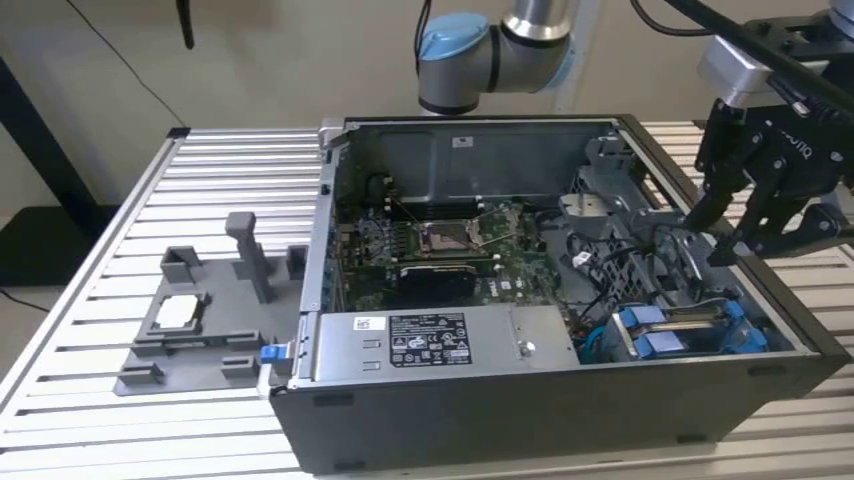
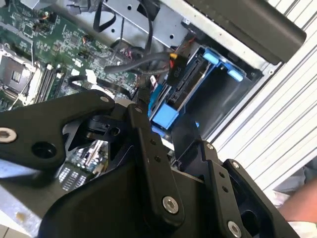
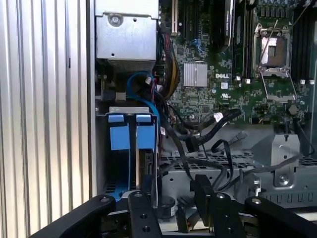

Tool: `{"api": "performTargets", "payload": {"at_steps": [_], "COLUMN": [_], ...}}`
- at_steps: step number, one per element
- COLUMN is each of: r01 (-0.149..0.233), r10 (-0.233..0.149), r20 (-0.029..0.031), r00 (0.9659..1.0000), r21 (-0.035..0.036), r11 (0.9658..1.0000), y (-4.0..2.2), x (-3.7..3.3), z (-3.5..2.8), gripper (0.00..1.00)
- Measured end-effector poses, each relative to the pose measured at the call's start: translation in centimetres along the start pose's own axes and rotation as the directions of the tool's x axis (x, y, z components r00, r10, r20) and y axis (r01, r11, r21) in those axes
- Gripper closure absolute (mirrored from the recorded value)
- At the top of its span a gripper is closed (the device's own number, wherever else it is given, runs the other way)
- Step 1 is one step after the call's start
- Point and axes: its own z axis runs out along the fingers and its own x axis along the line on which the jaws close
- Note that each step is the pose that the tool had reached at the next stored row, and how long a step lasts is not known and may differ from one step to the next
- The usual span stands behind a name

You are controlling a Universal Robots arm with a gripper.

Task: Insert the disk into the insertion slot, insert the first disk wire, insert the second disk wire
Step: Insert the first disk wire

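Gripper (image 1: 717, 235) hangs over the open computer case (image 1: 561, 420) at the exterior view's right, fingers apart and empty; the disk (image 1: 667, 335) already sits in the insertion slot (image 1: 751, 338) below it. In the second wrist view, a black connector (image 2: 175, 67) meets the blue-bracketed disk (image 2: 185, 87), so one wire looks plugged; the other I cannot tell. In the first wrist view, its blue tabs (image 3: 120, 136) stand upright.
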Motion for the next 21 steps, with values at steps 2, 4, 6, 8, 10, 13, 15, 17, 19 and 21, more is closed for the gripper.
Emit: {"api": "performTargets", "payload": {"at_steps": [2, 4, 6, 8, 10, 13, 15, 17, 19, 21], "r01": [0.007, 0.017, 0.025, 0.033, 0.043, 0.062, 0.074, 0.086, 0.09, 0.09], "r10": [-0.007, -0.017, -0.025, -0.033, -0.043, -0.062, -0.074, -0.086, -0.09, -0.09], "r20": [0.0012, 0.0021, 0.0033, 0.0035, 0.0044, 0.0066, 0.0073, 0.0082, 0.0103, 0.0132], "r00": [1.0, 0.9999, 0.9997, 0.9994, 0.999, 0.9981, 0.9973, 0.9963, 0.9959, 0.9958], "r21": [-0.0009, -0.0023, -0.0035, -0.0046, -0.0059, -0.0083, -0.0099, -0.0115, -0.0118, -0.0117], "r11": [1.0, 0.9999, 0.9997, 0.9994, 0.999, 0.9981, 0.9972, 0.9962, 0.9959, 0.9958], "y": [-0.45, -0.87, -1.27, -1.74, -2.15, -2.46, -2.58, -2.71, -2.73, -2.73], "x": [0.0, 0.0, 0.0, -0.01, -0.01, -0.01, -0.01, 0.0, 0.0, 0.0], "z": [0.0, 0.0, 0.0, 0.0, 0.0, 0.02, 0.05, 0.07, 0.08, 0.1], "gripper": [0.53, 0.53, 0.53, 0.53, 0.53, 0.53, 0.53, 0.53, 0.55, 0.68]}}
